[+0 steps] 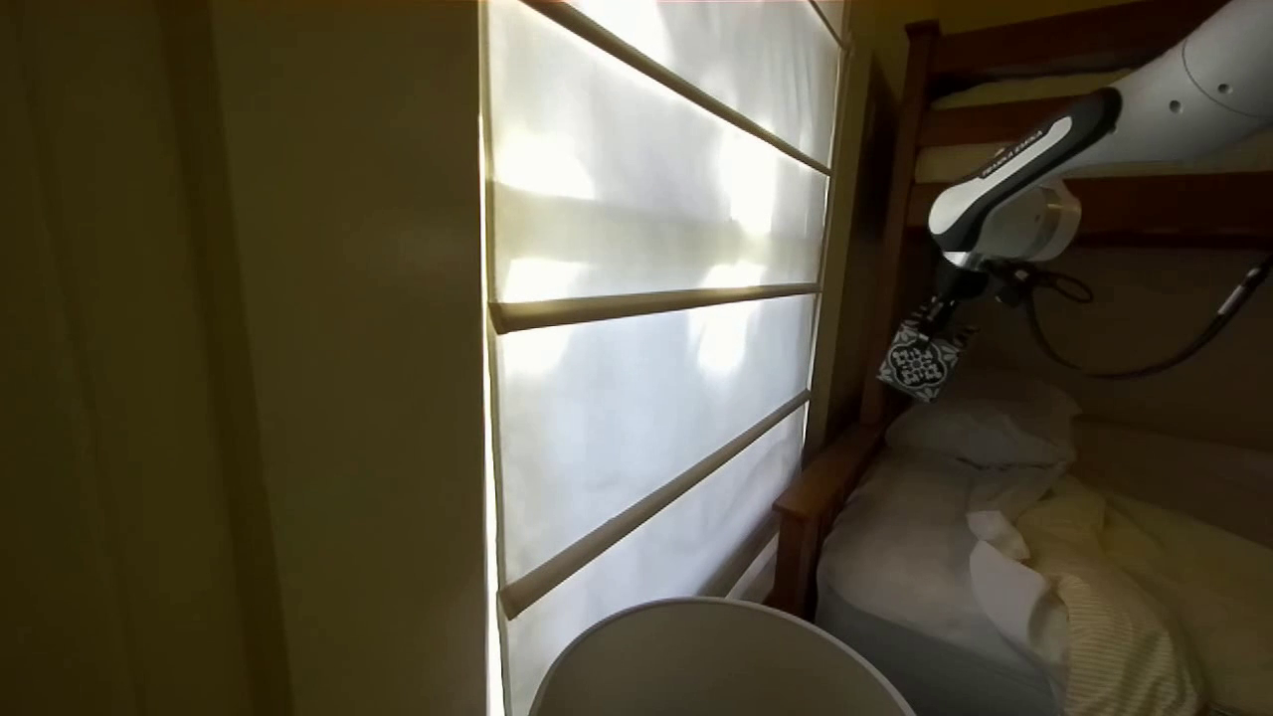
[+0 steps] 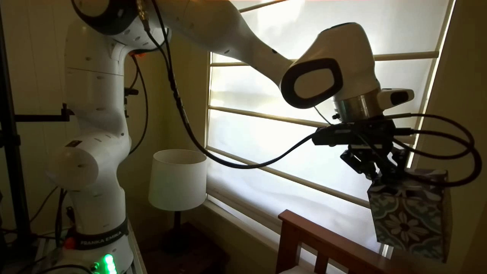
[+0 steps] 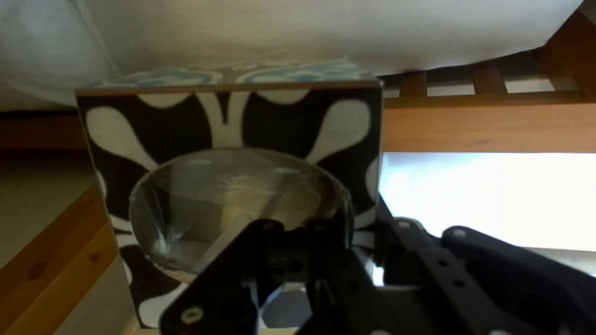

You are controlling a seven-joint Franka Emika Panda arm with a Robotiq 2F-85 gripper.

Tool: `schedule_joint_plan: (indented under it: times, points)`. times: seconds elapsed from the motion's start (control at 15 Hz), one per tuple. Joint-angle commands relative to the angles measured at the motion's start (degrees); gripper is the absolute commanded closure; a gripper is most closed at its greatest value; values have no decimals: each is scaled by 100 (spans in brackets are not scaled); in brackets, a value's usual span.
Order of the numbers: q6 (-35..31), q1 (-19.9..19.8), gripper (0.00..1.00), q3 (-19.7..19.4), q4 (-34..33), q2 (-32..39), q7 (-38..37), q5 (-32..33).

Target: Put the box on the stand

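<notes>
Tissue box aloft over the bunk bed, in what I take for the carrying step

The hand grasps it by an upper edge; the next move likely calls for swinging off the bunk bed's end to the dark surface bearing the lamp, probably the stand, then levelling and lowering; that surface shows only in an exterior view; only the wrist view shows the oval mouth, a finger seemingly dipped inside.

To us, the box looks like smooth printed card, with shiny clear film inside. Above the box we find a matt gripper, a bright metal collar and a smooth, plastic-looking arm; below it, a matt cloth pillow; behind it, a satiny wooden rail and a translucent cloth blind.
</notes>
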State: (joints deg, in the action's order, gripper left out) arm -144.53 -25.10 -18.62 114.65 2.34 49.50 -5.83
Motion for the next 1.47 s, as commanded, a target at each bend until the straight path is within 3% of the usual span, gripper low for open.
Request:
schedule_joint_plan:
  times: [0.0, 0.27, 0.33, 0.87, 1.4]
  points:
    - [924, 143, 99, -51, -1056, 587, -393, 274]
    - [1431, 65, 99, -14, -1480, 935, -357, 175]
    - [1176, 79, 94, 41, -1144, 703, -261, 92]
    - [1308, 193, 99, 322, -1548, 1272, -505, 67]
    - [1639, 290, 99, 431, -1854, 1790, -1412, 339]
